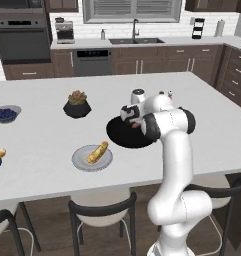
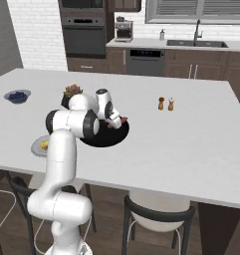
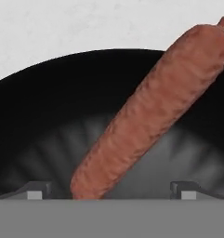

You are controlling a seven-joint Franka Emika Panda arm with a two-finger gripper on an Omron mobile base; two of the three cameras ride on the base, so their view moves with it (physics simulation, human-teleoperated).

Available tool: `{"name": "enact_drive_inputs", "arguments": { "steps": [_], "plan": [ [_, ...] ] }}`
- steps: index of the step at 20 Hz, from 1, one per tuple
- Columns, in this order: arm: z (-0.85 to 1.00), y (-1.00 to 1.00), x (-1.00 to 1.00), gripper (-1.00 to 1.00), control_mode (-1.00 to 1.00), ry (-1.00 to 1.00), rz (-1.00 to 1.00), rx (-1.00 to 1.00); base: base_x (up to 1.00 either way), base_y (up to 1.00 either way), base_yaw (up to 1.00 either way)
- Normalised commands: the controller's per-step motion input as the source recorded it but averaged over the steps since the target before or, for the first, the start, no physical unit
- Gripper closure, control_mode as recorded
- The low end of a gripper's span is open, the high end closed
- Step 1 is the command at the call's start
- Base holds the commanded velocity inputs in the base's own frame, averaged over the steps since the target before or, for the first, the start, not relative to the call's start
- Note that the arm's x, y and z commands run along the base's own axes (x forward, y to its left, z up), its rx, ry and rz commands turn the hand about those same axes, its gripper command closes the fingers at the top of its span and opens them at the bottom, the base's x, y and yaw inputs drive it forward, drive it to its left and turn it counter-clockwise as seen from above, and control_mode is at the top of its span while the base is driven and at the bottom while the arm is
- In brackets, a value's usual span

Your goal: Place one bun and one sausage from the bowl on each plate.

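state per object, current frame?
gripper: open, low over the black bowl, holding nothing
sausage: lying in the bowl, between the fingertips, not gripped
black bowl: upright on the island
pale grey plate: holds one bun, no sausage
bun: lying on the pale grey plate
berry bowl: upright, full of blue berries

No readable text, label, brand, number or sign appears anywhere.
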Motion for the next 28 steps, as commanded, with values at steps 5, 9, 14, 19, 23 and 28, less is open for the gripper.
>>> {"name": "enact_drive_inputs", "arguments": {
  "steps": [5,9,14,19,23,28],
  "plan": [
    [-0.29,0.00,0.47,-1.00,-1.00,0.03,0.00,-0.03,0.00,0.00,0.00],
    [-0.25,0.00,0.13,1.00,-1.00,0.06,0.00,-0.04,0.00,0.00,0.00],
    [-0.28,-0.12,-0.56,1.00,-1.00,0.06,-0.02,-0.01,0.00,0.00,0.00],
    [-0.13,-0.12,-1.00,1.00,-1.00,0.00,-0.07,0.02,0.00,0.00,0.00],
    [0.51,0.17,-1.00,1.00,-1.00,-0.18,-0.08,0.08,0.00,0.00,0.00],
    [1.00,0.85,-0.90,1.00,-1.00,-0.28,-0.02,0.02,0.00,0.00,0.00]
  ]
}}
